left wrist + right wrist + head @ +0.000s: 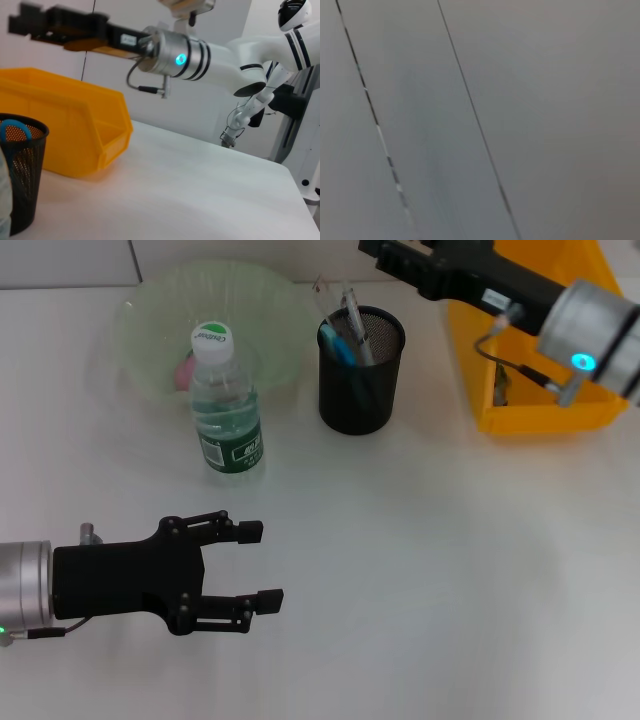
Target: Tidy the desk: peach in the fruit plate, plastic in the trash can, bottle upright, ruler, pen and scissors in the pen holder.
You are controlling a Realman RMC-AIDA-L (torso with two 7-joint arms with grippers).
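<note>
Bottle [226, 410]: already stood upright, green label and white cap, just in front of the fruit plate, so that part looks sorted.
Fruit plate [275, 300]: the clear bowl at the far left; something pinkish is seen in it behind the bottle, probably the peach, though it's mostly hidden.
Pen holder [360, 380]: black mesh cup right of the bottle, with blue handles and a clear ruler-ish strip poking out; stationery seems to be in.
Trash can [520, 405]: the yellow bin at the far right; whatever is inside can't be made out.
Left gripper [260, 564]: hovering low at the near left over bare table, fingers spread wide, nothing held.
Right gripper [375, 250]: stretched out at the far edge above and beyond the pen holder, its tip cut off by the frame, open, though how far and whether it's still moving can't be told.
Step in hand: looks like the tail end, right arm around the pen holder drop.
Next move: probably just the right arm being pulled back clear without the holder getting knocked.
</note>
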